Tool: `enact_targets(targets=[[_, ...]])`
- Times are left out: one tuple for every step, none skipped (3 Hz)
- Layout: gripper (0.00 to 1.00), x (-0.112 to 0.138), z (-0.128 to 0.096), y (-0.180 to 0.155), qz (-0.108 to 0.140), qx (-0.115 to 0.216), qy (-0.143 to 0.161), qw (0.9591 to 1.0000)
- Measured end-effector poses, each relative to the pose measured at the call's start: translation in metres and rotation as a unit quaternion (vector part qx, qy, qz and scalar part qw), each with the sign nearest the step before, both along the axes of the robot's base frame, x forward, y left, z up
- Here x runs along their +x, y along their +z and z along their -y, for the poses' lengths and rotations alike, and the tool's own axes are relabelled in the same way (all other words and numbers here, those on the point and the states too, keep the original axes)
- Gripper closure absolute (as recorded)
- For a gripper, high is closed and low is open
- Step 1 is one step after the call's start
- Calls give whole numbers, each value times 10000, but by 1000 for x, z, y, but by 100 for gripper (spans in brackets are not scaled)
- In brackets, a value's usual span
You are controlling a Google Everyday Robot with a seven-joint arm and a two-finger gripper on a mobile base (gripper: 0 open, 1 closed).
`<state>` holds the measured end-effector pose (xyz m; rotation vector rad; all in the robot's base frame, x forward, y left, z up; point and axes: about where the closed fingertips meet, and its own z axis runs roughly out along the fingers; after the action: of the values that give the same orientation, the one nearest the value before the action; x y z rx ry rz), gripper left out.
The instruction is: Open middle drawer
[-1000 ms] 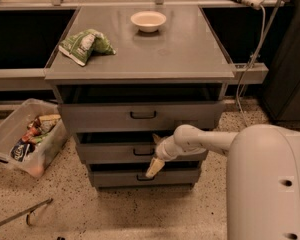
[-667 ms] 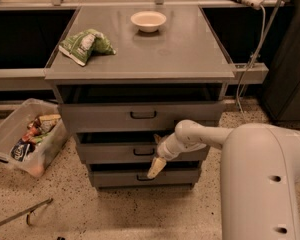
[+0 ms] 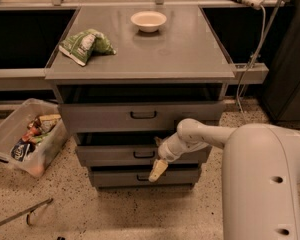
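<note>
The grey cabinet has three stacked drawers. The middle drawer (image 3: 110, 155) has a low grey front with a small dark bar handle (image 3: 143, 155) and stands out a little from the cabinet, with a dark gap above it. My gripper (image 3: 157, 170) hangs just right of and below that handle, its pale fingertips (image 3: 156, 171) pointing down over the gap between the middle and bottom drawers. It is apart from the handle and holds nothing that I can see. The white arm reaches in from the lower right.
The top drawer (image 3: 140, 115) also stands out slightly; the bottom drawer (image 3: 140, 177) sits below. A green chip bag (image 3: 86, 45) and a white bowl (image 3: 148, 20) lie on the cabinet top. A clear bin of snacks (image 3: 27, 136) stands on the floor at left.
The gripper has shifted slightly right. The gripper stays beside the middle drawer's handle. The middle drawer has slid out slightly.
</note>
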<state>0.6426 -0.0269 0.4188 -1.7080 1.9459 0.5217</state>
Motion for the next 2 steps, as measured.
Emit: enact_targets(targets=[[0,-7,-1,-1,-53,4,-14,10000],[0,-17,2,2,-121,79,-176,9997]])
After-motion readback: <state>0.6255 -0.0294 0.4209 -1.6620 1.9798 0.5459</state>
